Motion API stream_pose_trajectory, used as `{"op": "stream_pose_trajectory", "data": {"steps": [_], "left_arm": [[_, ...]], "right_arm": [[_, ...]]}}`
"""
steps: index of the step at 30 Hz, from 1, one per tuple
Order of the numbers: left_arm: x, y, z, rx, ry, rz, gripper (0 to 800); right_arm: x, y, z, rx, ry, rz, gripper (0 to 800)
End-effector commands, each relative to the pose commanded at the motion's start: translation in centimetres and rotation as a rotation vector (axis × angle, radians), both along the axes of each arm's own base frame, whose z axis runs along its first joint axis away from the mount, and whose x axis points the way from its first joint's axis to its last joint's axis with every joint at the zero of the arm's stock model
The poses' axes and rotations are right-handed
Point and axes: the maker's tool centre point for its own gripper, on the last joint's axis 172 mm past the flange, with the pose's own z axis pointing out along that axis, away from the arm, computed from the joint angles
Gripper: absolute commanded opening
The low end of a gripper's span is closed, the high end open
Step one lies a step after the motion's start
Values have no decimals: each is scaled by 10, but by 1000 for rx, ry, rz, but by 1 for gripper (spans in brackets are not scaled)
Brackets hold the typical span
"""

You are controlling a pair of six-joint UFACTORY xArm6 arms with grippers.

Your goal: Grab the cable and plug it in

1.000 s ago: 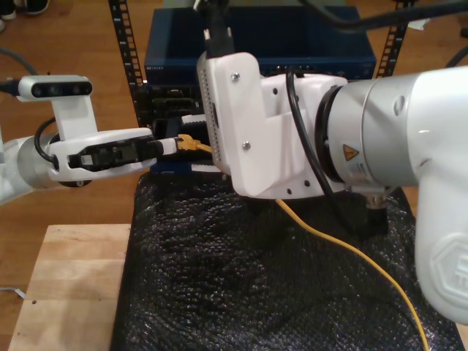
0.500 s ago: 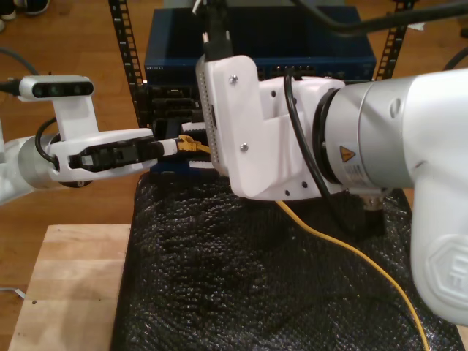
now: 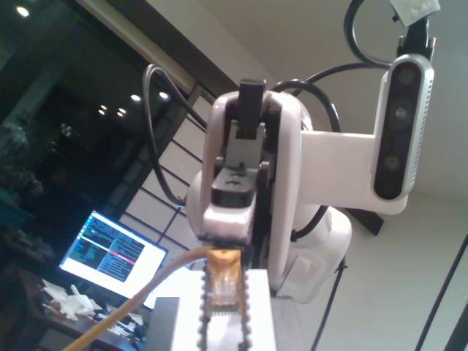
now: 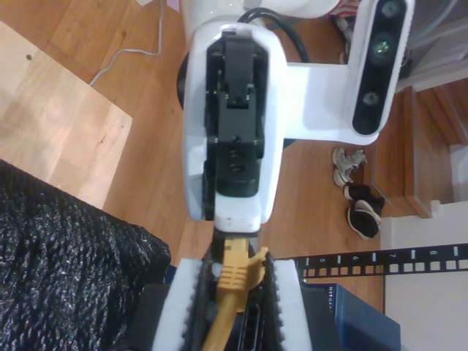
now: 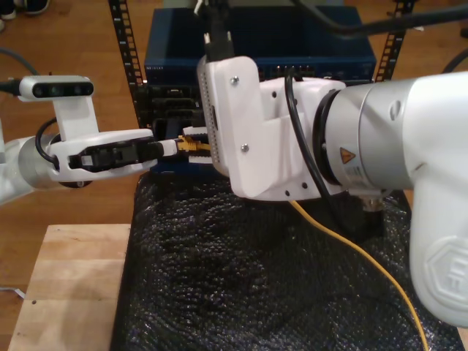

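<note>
- Nearest, in the lower half of the exterior view, a black bubble-wrap mat point(image 5: 219, 292) covers the table beside a wooden board point(image 5: 66, 285).
- The cable point(image 5: 351, 245) trails slack across the mat from the lower right of the frame up under my big white arm. It looks light and floppy, so it will probably sag and drag wherever it is unsupported.
- My second gripper point(image 4: 232, 270) is clenched on the yellow boot point(image 4: 235, 278) just behind the cable's tip.
- My first gripper point(image 5: 167, 146), reaching in from the exterior view's left, is clamped on the clear plug point(image 3: 223, 281), nose to nose with my second gripper.
- The plug is hard, small and slick, and its latch tab is probably fragile. The rubbery boot is the safer hold, gripped square and close to the tip.
- Farthest, at the top of the frame, the blue switch point(image 5: 292, 51) sits in the rack; the cable is not yet plugged in.
</note>
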Motion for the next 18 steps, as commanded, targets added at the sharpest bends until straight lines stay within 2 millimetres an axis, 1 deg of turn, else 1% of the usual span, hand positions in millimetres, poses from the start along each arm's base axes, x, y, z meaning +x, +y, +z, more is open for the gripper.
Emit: {"op": "stream_pose_trajectory", "data": {"steps": [4,13,16,18], "left_arm": [[0,0,0,6,13,-6,21],[0,0,-1,6,16,-8,22],[1,0,-1,7,17,-7,22],[0,0,-1,7,17,-9,24]], "right_arm": [[0,0,0,0,0,0,205],[0,0,0,1,1,0,204],[0,0,2,5,1,-1,189],[0,0,0,4,4,-1,141]]}}
